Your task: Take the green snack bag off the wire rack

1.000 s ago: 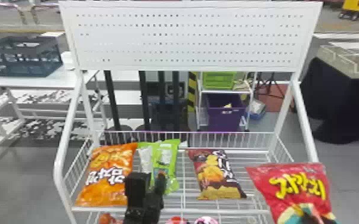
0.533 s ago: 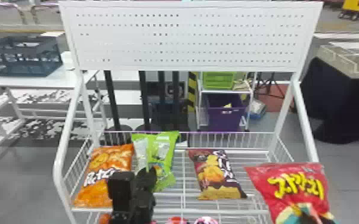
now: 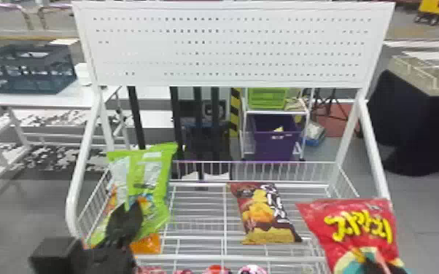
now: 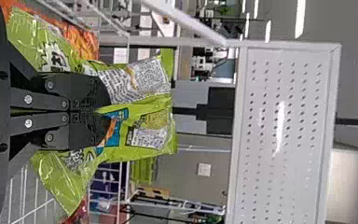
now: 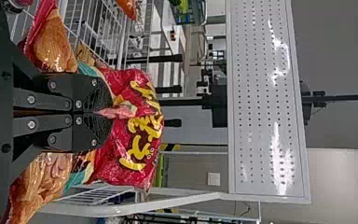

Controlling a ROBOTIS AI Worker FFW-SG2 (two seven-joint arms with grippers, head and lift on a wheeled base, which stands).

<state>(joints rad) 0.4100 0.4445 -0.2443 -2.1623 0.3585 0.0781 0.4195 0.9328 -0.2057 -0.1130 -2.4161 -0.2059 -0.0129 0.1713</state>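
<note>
The green snack bag (image 3: 158, 182) has been raised and shifted leftward, in front of the orange bag (image 3: 148, 246); the left claw (image 4: 103, 112) is closed on it. The red bag (image 3: 313, 215) is pinched in the right claw (image 5: 103, 112). The wire rack (image 3: 229, 259) should be cleared before withdrawal.

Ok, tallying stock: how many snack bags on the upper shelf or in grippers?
4: green bag in the left gripper; red bag in the right gripper; orange bag partly behind the green; dark bag on the shelf, right of centre. Others may be hidden.
</note>
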